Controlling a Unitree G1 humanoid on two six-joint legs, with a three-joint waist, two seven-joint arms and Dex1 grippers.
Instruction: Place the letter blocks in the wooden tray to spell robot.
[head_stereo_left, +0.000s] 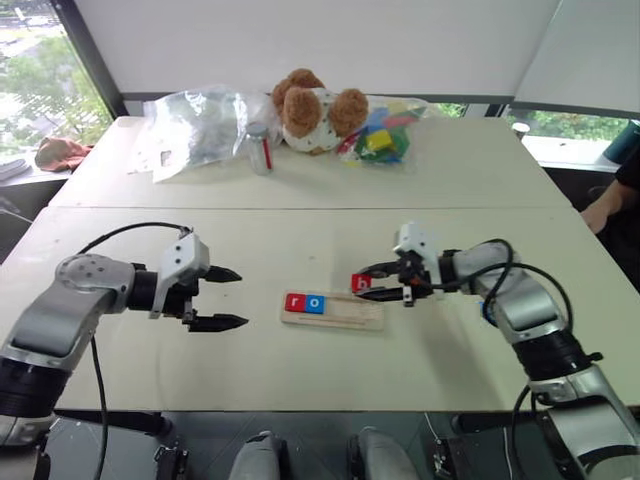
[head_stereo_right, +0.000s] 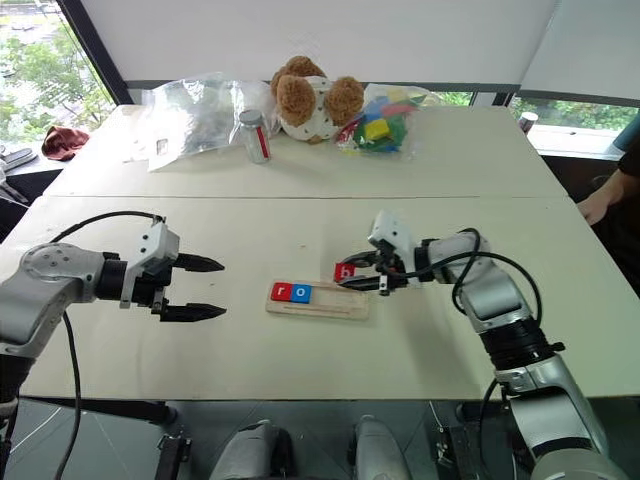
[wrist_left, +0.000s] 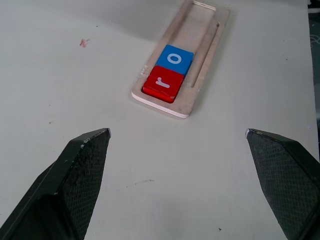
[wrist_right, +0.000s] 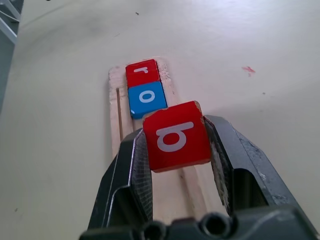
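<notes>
The right gripper (wrist_right: 175, 137) clamps a red "b" block (wrist_right: 176, 135) between its black fingers, holding it just above the near end of the wooden tray (head_stereo_left: 345, 312), clear of the wood. Ahead of the gripped tile, at the tray's far end, a red "r" block (wrist_right: 142, 72) and a blue "o" block (wrist_right: 147, 98) lie side by side in the groove, touching each other. Across the tray, the left gripper (head_stereo_left: 222, 298) hangs with its fingers spread wide and nothing between them, pointing toward the "r" end, near it but apart. Well beyond both hands, a teddy bear (head_stereo_left: 315, 108), a small jar (head_stereo_left: 259, 148) and two clear plastic bags (head_stereo_left: 195, 125) sit on the pale table (head_stereo_left: 300, 370).
</notes>
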